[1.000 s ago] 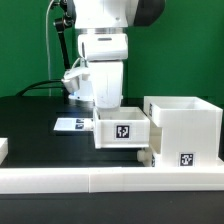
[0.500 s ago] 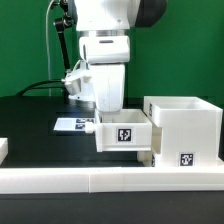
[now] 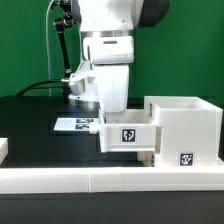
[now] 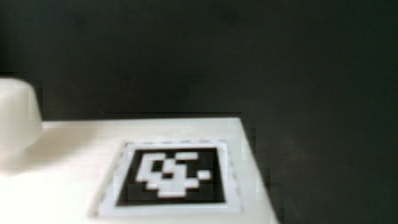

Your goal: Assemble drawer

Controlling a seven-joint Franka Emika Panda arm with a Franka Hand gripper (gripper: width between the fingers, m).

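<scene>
My gripper (image 3: 113, 109) reaches down into a small white open-topped tray (image 3: 127, 134) with a black-and-white tag on its front and holds it off the table, shut on its wall. The tray's right end touches the left side of the large white boxy shell (image 3: 185, 124), which stands at the exterior view's right. A round white knob (image 3: 146, 157) shows low at the shell's left, below the held tray. The wrist view is blurred and shows a white surface with a tag (image 4: 173, 172); my fingertips are hidden there.
The marker board (image 3: 74, 124) lies flat on the black table behind the tray. A long white border rail (image 3: 100, 181) runs along the front. A small white block (image 3: 3, 149) sits at the exterior view's left edge. Cables hang behind the arm.
My gripper has carried the small tray toward the exterior view's right, closer against the shell's left side.
</scene>
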